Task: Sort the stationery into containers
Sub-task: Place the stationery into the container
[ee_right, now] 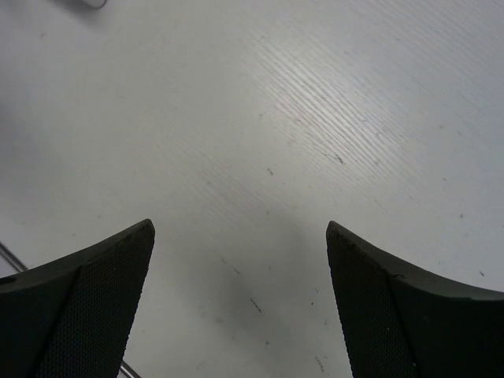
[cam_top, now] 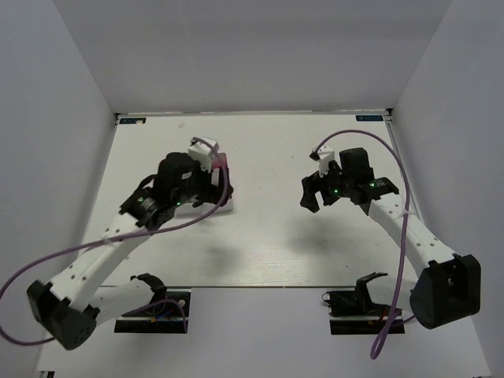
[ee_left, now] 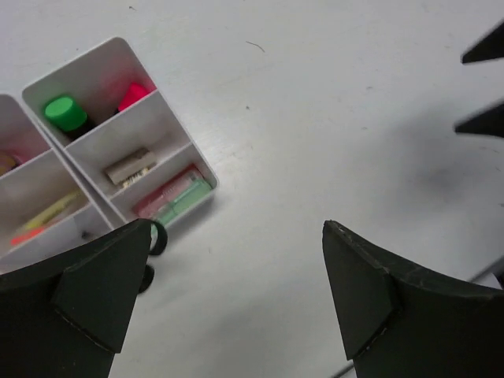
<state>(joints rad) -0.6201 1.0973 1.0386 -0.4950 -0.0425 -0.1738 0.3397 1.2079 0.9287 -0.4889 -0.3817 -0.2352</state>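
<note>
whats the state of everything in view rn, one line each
left end effector, open, empty
right end effector, open, empty
full-view tray, all three compartments occupied
green highlighter, capped, upright in far compartment
pink highlighter, same compartment
flat packs, lying side by side in near compartment
cut-off tray, holding sticks
</note>
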